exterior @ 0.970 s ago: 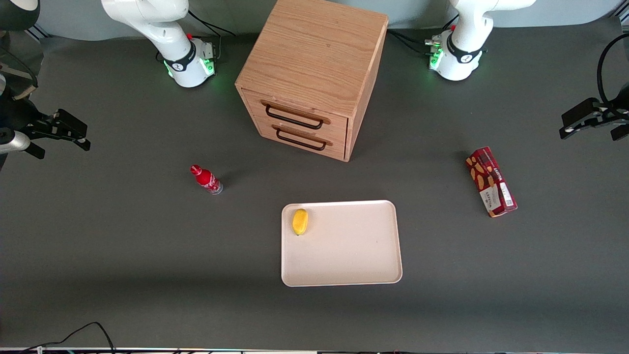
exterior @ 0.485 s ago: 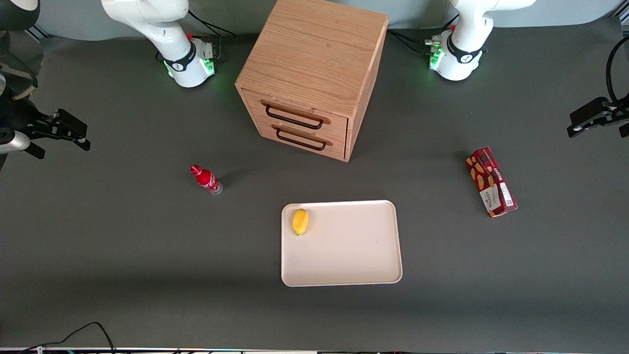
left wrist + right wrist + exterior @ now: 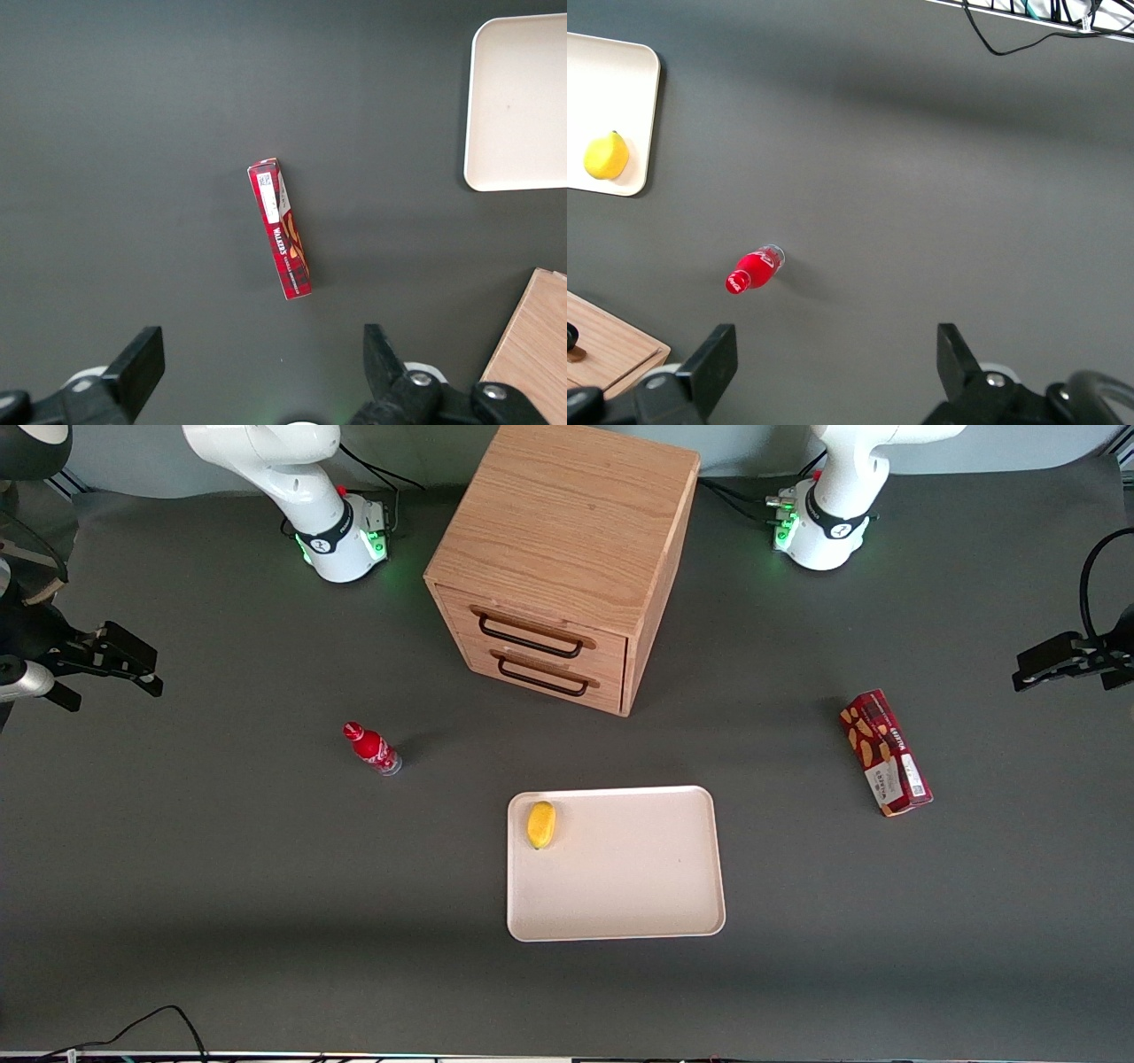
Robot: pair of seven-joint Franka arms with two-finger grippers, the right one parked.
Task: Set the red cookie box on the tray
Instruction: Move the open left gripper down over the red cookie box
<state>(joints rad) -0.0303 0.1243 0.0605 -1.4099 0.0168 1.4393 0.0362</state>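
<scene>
Right now the long, thin, dark-red cardboard cookie box (image 3: pixel 886 752) stands on its long narrow side on the grey table (image 3: pixel 221 868), toward the working arm's end. It has orange-brown cookie pictures on the upright broad side facing the tray and a white label patch at the end that is nearer to the front camera. Nothing touches it. The flat, cream-white tray with round corners (image 3: pixel 620 886) sits in the middle of the table, well apart from the box and a little nearer to the front camera. A small yellow lemon (image 3: pixel 541 825) rests on the tray, close to one corner. The rest of the tray is bare. The left arm's black gripper (image 3: pixel 1063 662) hangs in the air out by the table's edge at the working arm's end, farther from the front camera than the box and not touching it. Seen from the wrist, its two black fingers (image 3: pixel 140 365) are spread wide with nothing between them, and the box (image 3: pixel 280 228) stands on the table below. A big wooden cabinet with two drawers (image 3: pixel 567 558) stands farther from the front camera than the tray. A small red bottle (image 3: pixel 372 748) stands upright toward the parked arm's end of the table.
</scene>
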